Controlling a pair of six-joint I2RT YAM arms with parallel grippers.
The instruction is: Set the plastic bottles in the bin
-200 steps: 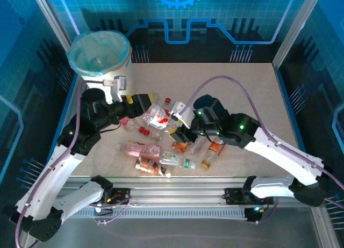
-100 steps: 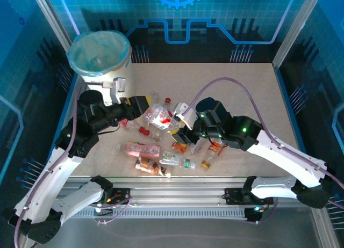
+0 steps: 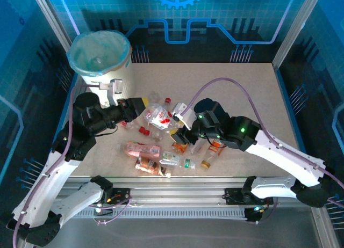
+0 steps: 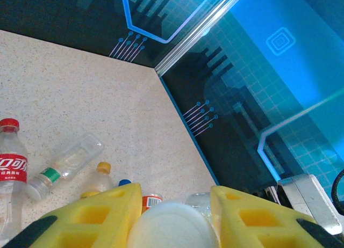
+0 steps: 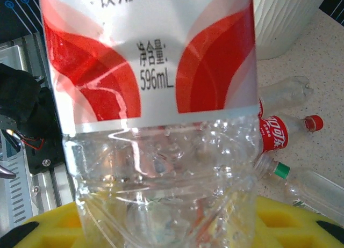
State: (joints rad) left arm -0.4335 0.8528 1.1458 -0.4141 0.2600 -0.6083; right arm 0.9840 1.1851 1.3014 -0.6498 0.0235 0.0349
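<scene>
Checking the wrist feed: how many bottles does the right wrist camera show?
4. One red-and-white-labelled bottle held in the right gripper; on the table behind it, a clear bottle, a red-capped bottle and a green-capped bottle. The held one may hide more.

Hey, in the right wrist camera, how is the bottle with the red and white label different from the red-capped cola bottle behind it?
The held bottle is clamped between the right gripper's jaws; the cola bottle lies on its side on the table. The held bottle's label has red curves on white; the cola bottle's is solid red with white script. Both are clear plastic.
</scene>
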